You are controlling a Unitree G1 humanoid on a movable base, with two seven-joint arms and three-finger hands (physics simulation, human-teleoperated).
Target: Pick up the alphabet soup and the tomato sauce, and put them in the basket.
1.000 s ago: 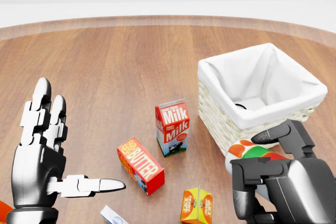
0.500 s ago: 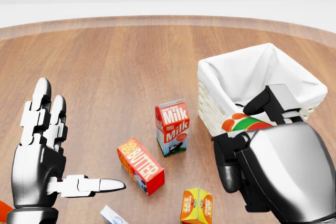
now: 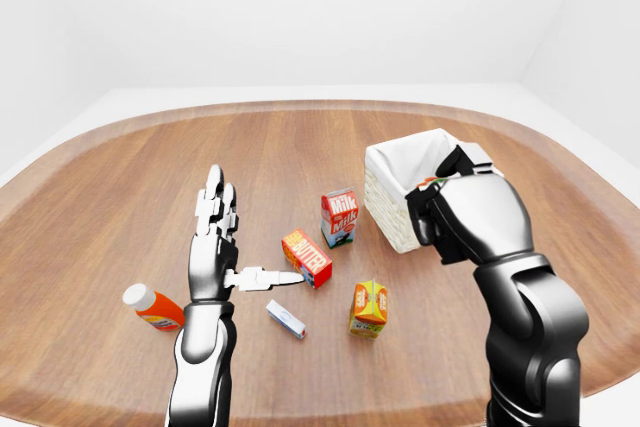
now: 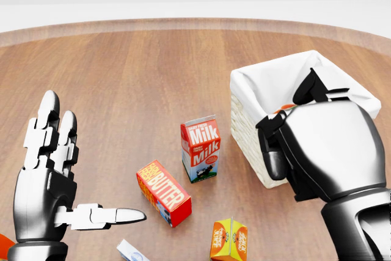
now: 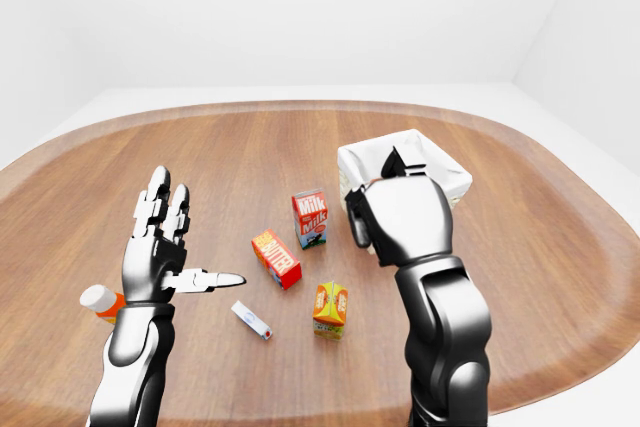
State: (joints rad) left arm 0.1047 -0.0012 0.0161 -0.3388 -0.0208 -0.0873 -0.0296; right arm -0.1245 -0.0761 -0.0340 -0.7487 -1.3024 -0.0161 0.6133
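My right hand (image 4: pixel 292 119) is shut on a can (image 4: pixel 285 109) with an orange, green and white label, almost all of it hidden behind the hand. I cannot tell which can it is. The hand holds it over the near rim of the white-lined wicker basket (image 4: pixel 269 74), at the right of the head view. The hand hides most of the basket's inside. In the left-eye view a sliver of the can (image 3: pixel 431 183) shows over the basket's opening. My left hand (image 4: pixel 79 169) is open and empty at the lower left, fingers up and thumb pointing right.
On the wooden table stand a milk carton (image 4: pixel 200 149), a red butter box (image 4: pixel 164 192), an orange juice carton (image 4: pixel 229 239) and a small white-blue box (image 4: pixel 131 252). An orange bottle with a white cap (image 3: pixel 152 308) lies left of my left arm.
My right hand has risen from the lower right with the can and moved up over the basket's near rim. The left hand has not moved.
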